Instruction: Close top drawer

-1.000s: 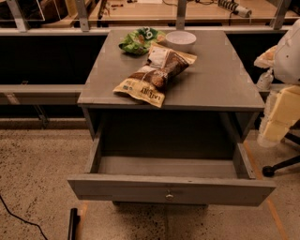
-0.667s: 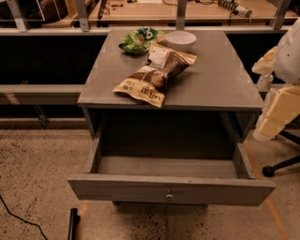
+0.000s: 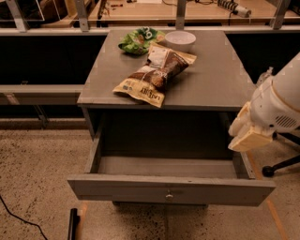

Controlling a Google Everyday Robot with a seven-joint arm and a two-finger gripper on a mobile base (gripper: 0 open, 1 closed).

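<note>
I read the gripper [image 3: 247,135] over the right side wall of the top drawer [image 3: 122,187]. The drawer stands open, front panel below-left of the jaws. I cannot tell the jaws' state.

Lab or workshop, speckled floor [image 3: 37,168], wooden workbench [image 3: 140,11] behind, rolling chair base [image 3: 276,168], robot's pincer [image 3: 247,136] at right.

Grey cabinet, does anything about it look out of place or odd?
The top drawer stands pulled far out, nothing visible inside. On the cabinet top, a brown snack bag lies flat with a corner at the front edge. The gripper hangs beside the drawer's right side. Nothing looks spilled or damaged.
</note>
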